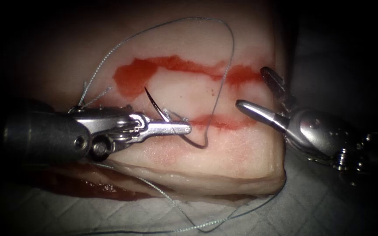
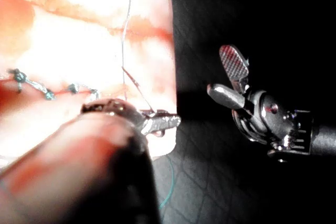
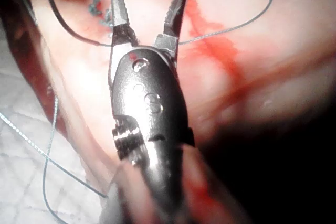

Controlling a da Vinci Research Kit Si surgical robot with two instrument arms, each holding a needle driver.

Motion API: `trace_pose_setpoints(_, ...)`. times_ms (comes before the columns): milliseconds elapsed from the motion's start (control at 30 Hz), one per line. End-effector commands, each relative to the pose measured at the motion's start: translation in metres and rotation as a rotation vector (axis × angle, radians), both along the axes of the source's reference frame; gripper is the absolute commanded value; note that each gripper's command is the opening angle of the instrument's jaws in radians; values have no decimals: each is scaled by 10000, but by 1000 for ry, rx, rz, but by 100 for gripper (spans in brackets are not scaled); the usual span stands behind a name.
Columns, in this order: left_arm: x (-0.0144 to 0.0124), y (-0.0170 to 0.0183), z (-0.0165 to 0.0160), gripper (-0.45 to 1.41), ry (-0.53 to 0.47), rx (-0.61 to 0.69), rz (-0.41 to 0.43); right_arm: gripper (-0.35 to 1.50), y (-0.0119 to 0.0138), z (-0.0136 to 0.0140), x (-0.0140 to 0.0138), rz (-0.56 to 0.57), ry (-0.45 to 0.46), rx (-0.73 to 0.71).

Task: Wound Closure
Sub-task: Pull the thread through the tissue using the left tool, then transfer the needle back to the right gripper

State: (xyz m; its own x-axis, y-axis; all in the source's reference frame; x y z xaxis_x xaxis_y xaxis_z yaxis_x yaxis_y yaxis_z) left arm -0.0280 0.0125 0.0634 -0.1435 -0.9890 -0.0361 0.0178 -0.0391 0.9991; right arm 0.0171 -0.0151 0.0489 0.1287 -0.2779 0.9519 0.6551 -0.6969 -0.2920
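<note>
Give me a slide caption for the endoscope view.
Left tool grips the needle mid-curve above the tissue; right tool open, empty.

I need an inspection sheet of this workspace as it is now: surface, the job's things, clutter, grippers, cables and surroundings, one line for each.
Surface: white quilted cloth under the tissue; red fluid on the tissue.
Job's things: needle held near mid-curve, pointed end up and free; its other end curves down past the gripper, whether into the tissue I cannot tell. Thread loops over the tissue and trails onto the cloth. Stitches with knots lie along the cut.
Clutter: short cut thread ends left of the needle.
Grippers: left gripper shut on the needle; right gripper open, holding nothing, at the tissue's right edge.
Cables: nothing seen.
Surroundings: dark, nothing seen.
</note>
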Motion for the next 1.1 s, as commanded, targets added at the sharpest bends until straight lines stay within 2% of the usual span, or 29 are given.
trace_pose_setpoints(33, -2, 2, 1, -45, -4, 0, -5, 89, 3, 6, 10, 6, -5, -3)
trace_pose_setpoints(67, 7, 7, -7, -45, -10, -12, -21, 92, 3, 7, 13, 14, -10, -4)
trace_pose_setpoints(133, 25, 19, -28, -45, -12, -146, -37, 99, 1, 6, 16, 17, -15, -10)
trace_pose_setpoints(200, 32, 25, -41, -45, -10, -168, -49, 108, -1, 5, 17, 17, -4, 3)
trace_pose_setpoints(300, 48, 39, -69, -45, 3, -298, -96, 118, -3, 5, 20, 21, 2, 11)
trace_pose_setpoints(333, 57, 47, -84, -45, 25, -452, -125, 118, -4, 5, 21, 23, 9, 20)
trace_pose_setpoints(367, 62, 51, -91, -45, 45, -544, -143, 119, -4, 5, 22, 24, 16, 28)
trace_pose_setpoints(433, 72, 60, -104, -45, 158, -807, -214, 121, -5, 5, 23, 27, 31, 45)
trace_pose_setpoints(467, 76, 61, -110, -45, 318, -1019, -289, 121, -5, 5, 23, 43, 47, 76)
trace_pose_setpoints(500, 76, 60, -111, -45, 396, -1097, -317, 121, -5, 5, 23, 55, 54, 92)
trace_pose_setpoints(567, 70, 56, -109, -45, 454, -1288, -315, 119, -8, 4, 23, 97, 99, 165)
trace_pose_setpoints(633, 61, 49, -102, -45, 459, -1427, -265, 114, -12, 2, 23, 131, 144, 229)
trace_pose_setpoints(667, 47, 39, -89, -45, 449, -1549, -187, 118, -17, -1, 23, 145, 180, 305)
trace_pose_setpoints(700, 32, 23, -70, -45, 439, -1678, -92, 113, -23, -5, 25, 103, 246, 465)
trace_pose_setpoints(733, 25, 15, -60, -45, 444, -1720, -48, 108, -25, -7, 26, 105, 260, 536)
trace_pose_setpoints(767, 19, 7, -50, -45, 452, -1754, -1, 94, -27, -9, 27, 100, 261, 581)
trace_pose_setpoints(800, 13, -1, -41, -45, 447, -1796, 44, 84, -30, -11, 29, 108, 299, 656)
trace_pose_setpoints(833, 5, -11, -28, -45, 427, -1844, 102, 84, -34, -13, 30, 130, 372, 745)
trace_pose_setpoints(867, -4, -25, -12, -45, 394, -1947, 195, 87, -41, -15, 32, 119, 405, 779)
trace_pose_setpoints(900, -12, -36, 0, -45, 353, -1993, 272, 89, -46, -17, 35, 63, 423, 797)
trace_pose_setpoints(967, -18, -43, 6, -45, 311, -2074, 313, 89, -52, -18, 40, 45, 497, 886)
trace_pose_setpoints(1100, -20, -45, 2, -45, 300, -2135, 336, 89, -55, -15, 45, 44, 501, 884)
